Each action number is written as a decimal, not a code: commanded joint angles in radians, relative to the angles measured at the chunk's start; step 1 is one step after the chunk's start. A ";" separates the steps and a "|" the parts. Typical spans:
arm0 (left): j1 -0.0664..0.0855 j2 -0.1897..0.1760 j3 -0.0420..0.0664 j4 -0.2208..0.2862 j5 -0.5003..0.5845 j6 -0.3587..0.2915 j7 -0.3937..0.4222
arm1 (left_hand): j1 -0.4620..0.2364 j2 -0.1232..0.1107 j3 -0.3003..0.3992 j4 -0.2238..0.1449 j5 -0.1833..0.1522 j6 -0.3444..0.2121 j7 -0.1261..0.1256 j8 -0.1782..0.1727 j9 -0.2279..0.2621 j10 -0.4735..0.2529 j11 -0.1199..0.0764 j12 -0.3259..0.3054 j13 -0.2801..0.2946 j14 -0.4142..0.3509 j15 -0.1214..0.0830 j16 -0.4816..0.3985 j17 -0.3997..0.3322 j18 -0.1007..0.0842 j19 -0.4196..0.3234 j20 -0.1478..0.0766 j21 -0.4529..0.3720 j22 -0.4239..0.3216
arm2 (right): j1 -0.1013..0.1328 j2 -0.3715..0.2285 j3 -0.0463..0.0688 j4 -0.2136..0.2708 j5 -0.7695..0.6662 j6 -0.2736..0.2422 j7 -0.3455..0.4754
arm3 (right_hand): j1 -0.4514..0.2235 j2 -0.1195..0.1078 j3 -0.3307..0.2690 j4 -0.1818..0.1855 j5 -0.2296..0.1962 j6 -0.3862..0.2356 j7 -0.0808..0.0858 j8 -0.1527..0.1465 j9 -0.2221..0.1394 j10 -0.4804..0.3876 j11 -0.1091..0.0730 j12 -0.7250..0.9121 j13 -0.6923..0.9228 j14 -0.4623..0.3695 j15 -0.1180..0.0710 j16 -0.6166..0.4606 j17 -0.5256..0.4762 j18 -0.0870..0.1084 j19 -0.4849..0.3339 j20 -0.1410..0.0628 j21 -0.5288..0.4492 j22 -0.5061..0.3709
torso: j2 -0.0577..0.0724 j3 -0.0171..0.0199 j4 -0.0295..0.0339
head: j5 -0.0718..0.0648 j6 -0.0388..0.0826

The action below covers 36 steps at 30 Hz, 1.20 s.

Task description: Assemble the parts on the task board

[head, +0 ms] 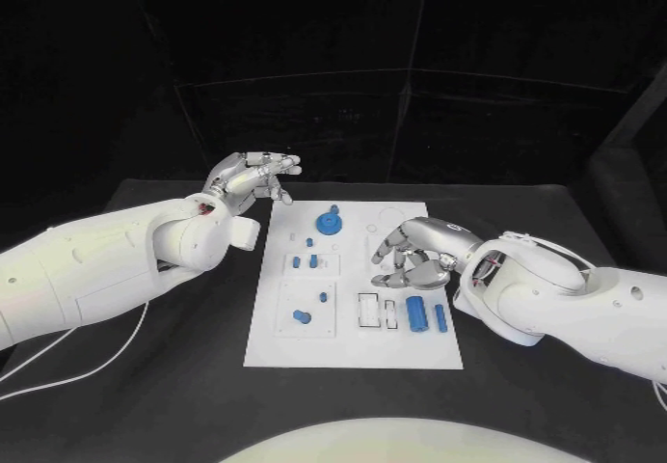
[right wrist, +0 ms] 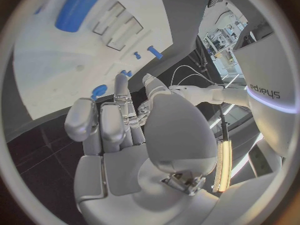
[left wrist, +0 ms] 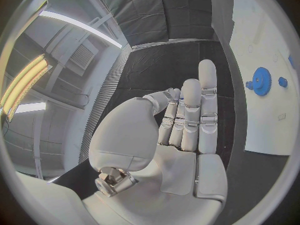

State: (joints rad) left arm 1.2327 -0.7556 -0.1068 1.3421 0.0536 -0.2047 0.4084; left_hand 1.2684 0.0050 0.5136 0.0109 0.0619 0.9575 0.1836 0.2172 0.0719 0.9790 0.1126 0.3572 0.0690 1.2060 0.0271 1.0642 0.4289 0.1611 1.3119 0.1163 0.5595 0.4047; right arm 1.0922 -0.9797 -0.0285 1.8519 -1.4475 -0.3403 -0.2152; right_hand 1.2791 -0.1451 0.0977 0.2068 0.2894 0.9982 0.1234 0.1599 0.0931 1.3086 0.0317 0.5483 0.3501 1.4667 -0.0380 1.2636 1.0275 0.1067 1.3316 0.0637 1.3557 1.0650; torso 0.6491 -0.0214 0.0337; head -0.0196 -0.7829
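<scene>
Board [head: 355, 338], white, lies mid-table in the head view, with a blue gear [head: 330, 224] near its far end, small blue pieces down its left half and a blue cylinder [head: 415, 310] near the right edge. Left hand [head: 251, 179] hangs off the board's far left corner, fingers loosely curled, holding nothing. Right hand [head: 414, 253] hovers over the board's right side, fingers bent down, nothing visibly in them.

Left wrist view: the left hand [left wrist: 184, 120] has straight, empty fingers beside the board [left wrist: 262, 120], with the gear [left wrist: 260, 81] beyond.

Right wrist view: the right hand [right wrist: 122, 120] is empty above the board [right wrist: 69, 70]; the cylinder [right wrist: 80, 7] lies close by.
</scene>
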 commanded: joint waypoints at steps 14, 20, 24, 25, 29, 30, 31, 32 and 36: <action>0.001 -0.011 -0.004 0.024 -0.003 0.004 0.009 | 0.000 -0.012 0.006 0.000 0.002 -0.007 0.003 0.006 0.001 -0.006 0.002 0.008 -0.001 -0.007 -0.003 0.005 -0.001 0.020 -0.007 0.001 -0.007 -0.001 | -0.047 -0.118 -0.005 0.037 -0.034 0.043 -0.315 | -0.041 0.066 -0.201 0.083 -0.015 -0.014 -0.027 0.165 0.047 0.029 -0.016 0.566 0.681 0.049 -0.019 0.109 0.158 -0.031 0.054 -0.008 0.058 0.115 | -0.006 -0.0015 -0.0180 | -0.049 0.003; 0.001 -0.012 -0.005 0.025 -0.003 0.005 0.009 | 0.000 -0.012 0.006 0.000 0.002 -0.007 0.003 0.006 0.001 -0.006 0.002 0.008 -0.001 -0.007 -0.003 0.005 -0.001 0.020 -0.007 0.001 -0.007 -0.001 | -0.060 -0.123 -0.010 0.044 -0.054 0.067 -0.354 | -0.069 0.068 -0.238 0.085 -0.007 -0.026 -0.027 0.186 0.055 0.034 -0.016 0.594 0.725 0.050 -0.018 0.121 0.176 -0.032 0.059 -0.009 0.063 0.127 | -0.004 -0.0011 -0.0191 | -0.052 0.001; 0.001 -0.013 -0.005 0.025 -0.003 0.005 0.009 | 0.000 -0.012 0.006 0.000 0.002 -0.007 0.003 0.006 0.001 -0.006 0.002 0.008 -0.001 -0.007 -0.003 0.005 -0.001 0.020 -0.007 0.001 -0.007 -0.001 | -0.064 -0.118 -0.021 0.048 -0.058 0.075 -0.362 | -0.087 0.067 -0.254 0.086 -0.007 -0.032 -0.027 0.195 0.059 0.033 -0.015 0.598 0.737 0.049 -0.017 0.124 0.179 -0.033 0.059 -0.008 0.064 0.128 | -0.004 -0.0019 -0.0202 | -0.052 -0.001; 0.001 -0.012 -0.005 0.025 -0.003 0.005 0.009 | 0.000 -0.012 0.006 0.000 0.002 -0.007 0.003 0.006 0.001 -0.006 0.002 0.008 -0.001 -0.007 -0.003 0.005 -0.001 0.020 -0.007 0.001 -0.007 -0.001 | -0.066 -0.116 -0.023 0.048 -0.059 0.075 -0.363 | -0.091 0.066 -0.257 0.087 -0.007 -0.034 -0.027 0.197 0.060 0.033 -0.015 0.599 0.740 0.049 -0.017 0.124 0.179 -0.033 0.059 -0.008 0.064 0.129 | -0.003 -0.0018 -0.0201 | -0.052 -0.002; 0.001 -0.012 -0.006 0.024 -0.003 0.006 0.009 | 0.000 -0.012 0.006 0.000 0.002 -0.007 0.003 0.006 0.001 -0.006 0.002 0.008 -0.001 -0.007 -0.003 0.005 -0.001 0.020 -0.007 0.001 -0.007 -0.001 | -0.081 -0.107 -0.026 0.048 -0.060 0.078 -0.363 | -0.097 0.066 -0.261 0.087 -0.007 -0.035 -0.027 0.201 0.061 0.036 -0.015 0.606 0.750 0.049 -0.017 0.125 0.181 -0.033 0.061 -0.008 0.065 0.131 | -0.004 -0.0022 -0.0187 | -0.055 -0.004; 0.001 -0.011 -0.006 0.024 -0.003 0.006 0.009 | 0.000 -0.012 0.006 0.000 0.002 -0.007 0.003 0.006 0.001 -0.006 0.002 0.008 -0.001 -0.007 -0.003 0.005 -0.001 0.020 -0.007 0.001 -0.007 -0.001 | -0.084 -0.102 -0.027 0.044 -0.060 0.079 -0.362 | -0.098 0.066 -0.262 0.087 -0.007 -0.035 -0.027 0.202 0.061 0.037 -0.015 0.607 0.752 0.049 -0.017 0.126 0.182 -0.033 0.061 -0.008 0.065 0.132 | -0.004 -0.0024 -0.0178 | -0.057 -0.004; 0.001 -0.011 -0.006 0.023 -0.003 0.006 0.009 | 0.000 -0.012 0.006 0.000 0.002 -0.007 0.003 0.006 0.001 -0.006 0.002 0.008 -0.001 -0.007 -0.003 0.005 -0.001 0.020 -0.007 0.001 -0.007 -0.001 | -0.086 -0.097 -0.027 0.040 -0.060 0.080 -0.362 | -0.098 0.067 -0.262 0.086 -0.006 -0.034 -0.027 0.203 0.062 0.039 -0.016 0.611 0.756 0.049 -0.017 0.127 0.184 -0.033 0.061 -0.008 0.066 0.133 | -0.004 -0.0022 -0.0180 | -0.057 -0.004; 0.001 -0.011 -0.006 0.022 -0.003 0.007 0.009 | 0.000 -0.012 0.006 0.000 0.002 -0.007 0.003 0.006 0.001 -0.006 0.002 0.008 -0.001 -0.007 -0.003 0.005 -0.001 0.020 -0.007 0.001 -0.007 -0.001 | -0.089 -0.092 -0.027 0.035 -0.059 0.081 -0.361 | -0.098 0.068 -0.262 0.086 -0.005 -0.034 -0.028 0.205 0.063 0.040 -0.016 0.614 0.761 0.049 -0.017 0.128 0.185 -0.033 0.061 -0.008 0.066 0.133 | -0.004 -0.0021 -0.0185 | -0.057 -0.003; 0.001 -0.012 -0.006 0.021 -0.003 0.007 0.009 | 0.000 -0.012 0.006 0.000 0.002 -0.007 0.003 0.006 0.001 -0.006 0.002 0.008 -0.001 -0.007 -0.003 0.005 -0.001 0.020 -0.007 0.001 -0.007 -0.001 | -0.108 -0.077 -0.028 0.022 -0.053 0.085 -0.358 | -0.098 0.069 -0.263 0.086 -0.003 -0.034 -0.028 0.207 0.063 0.043 -0.016 0.618 0.766 0.050 -0.017 0.130 0.189 -0.034 0.062 -0.008 0.066 0.135 | -0.004 -0.0014 -0.0181 | -0.054 -0.006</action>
State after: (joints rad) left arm 1.2324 -0.7672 -0.1134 1.3625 0.0533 -0.2048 0.4090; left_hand 1.2684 0.0051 0.5135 0.0109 0.0619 0.9576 0.1837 0.2172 0.0716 0.9791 0.1126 0.3612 0.0690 1.2060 0.0271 1.0642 0.4291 0.1611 1.3119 0.1163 0.5595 0.4049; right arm 0.9884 -1.0599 -0.0558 1.8761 -1.4926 -0.2721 -0.5666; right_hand 1.1890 -0.0735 -0.1615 0.2928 0.2831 0.9680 0.0970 0.3632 0.1550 1.3472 0.0161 1.1607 1.1154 1.4651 -0.0505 1.3881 1.2153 0.0848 1.3886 0.0568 1.4165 1.1985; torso 0.6454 -0.0232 0.0145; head -0.0755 -0.7876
